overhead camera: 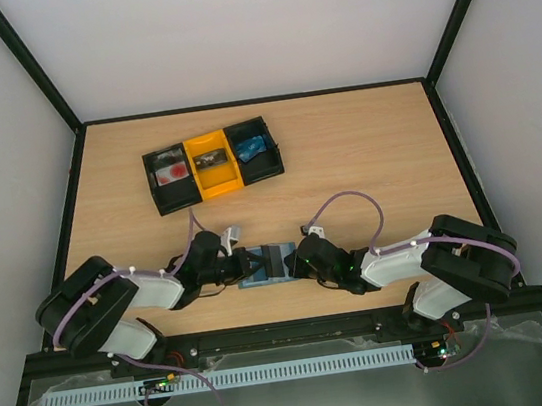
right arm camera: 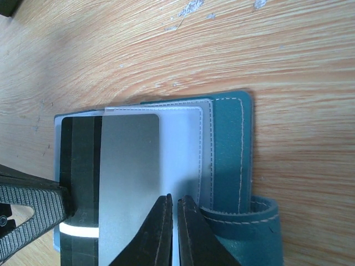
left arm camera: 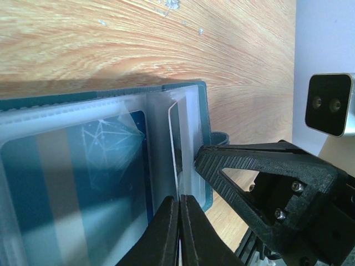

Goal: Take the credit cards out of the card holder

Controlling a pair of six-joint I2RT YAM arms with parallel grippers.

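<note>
The slate-blue card holder (overhead camera: 266,264) lies open on the table between both grippers. My left gripper (overhead camera: 250,262) is shut on the thin edge of a credit card (left arm camera: 173,138) that stands up from the holder's clear sleeves. The right wrist view shows that card's (right arm camera: 127,166) grey back with a black stripe. A blue card with white print (left arm camera: 83,183) sits inside a clear sleeve. My right gripper (right arm camera: 176,216) is shut on the clear sleeve of the holder (right arm camera: 227,149), just right of the grey card. The holder's side tab (right arm camera: 249,221) curls beside it.
A black-and-yellow three-compartment tray (overhead camera: 213,163) stands at the back, left of centre, with small items in it. Black frame rails (overhead camera: 74,200) border the wooden table. A white slotted strip (overhead camera: 225,379) runs along the near edge by the arm bases.
</note>
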